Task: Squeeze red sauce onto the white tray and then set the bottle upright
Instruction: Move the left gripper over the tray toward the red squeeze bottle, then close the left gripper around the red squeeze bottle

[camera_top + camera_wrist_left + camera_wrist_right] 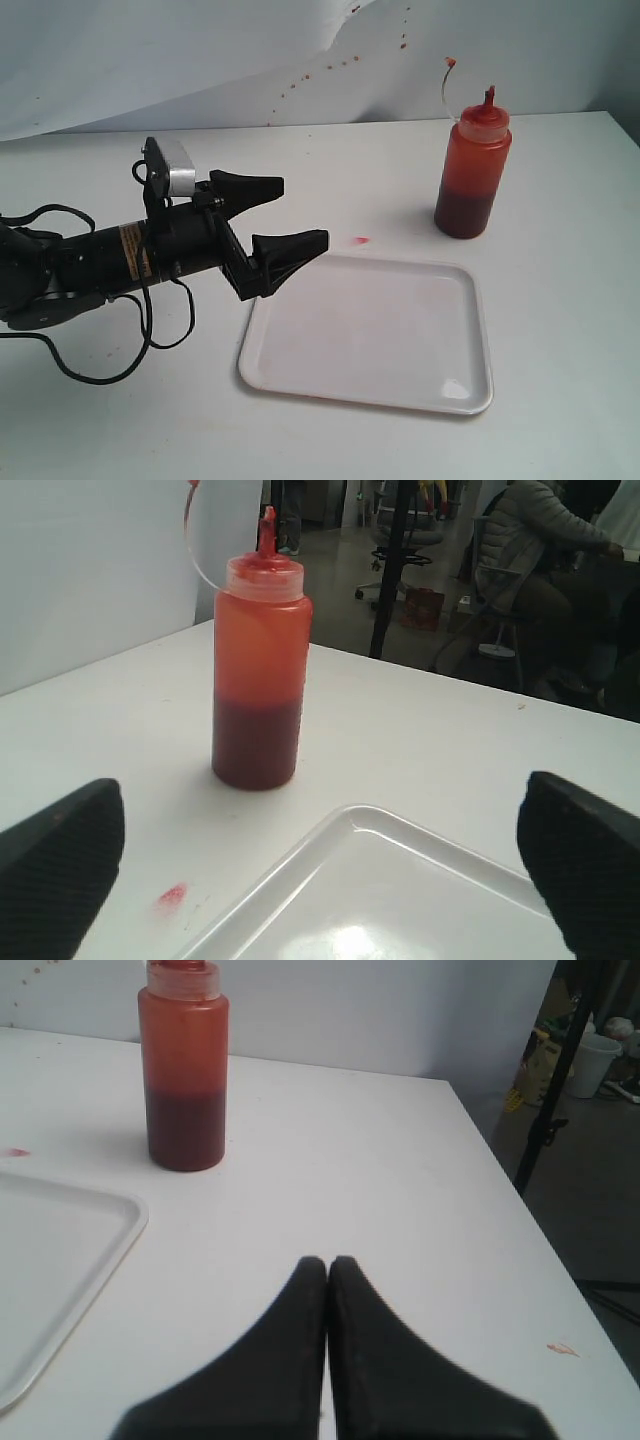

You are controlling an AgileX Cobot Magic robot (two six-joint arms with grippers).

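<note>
White table [565,230]: one bottle [473,178] upright near one white tray [372,335].

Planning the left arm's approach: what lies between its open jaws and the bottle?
Exterior view: between left gripper and bottle, bare table with one small red smear, off the white tray.

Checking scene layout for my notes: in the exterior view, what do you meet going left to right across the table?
Left pincer, open → small red smear → bottle. The white tray overlaps all three, so it is left unplaced.
</note>
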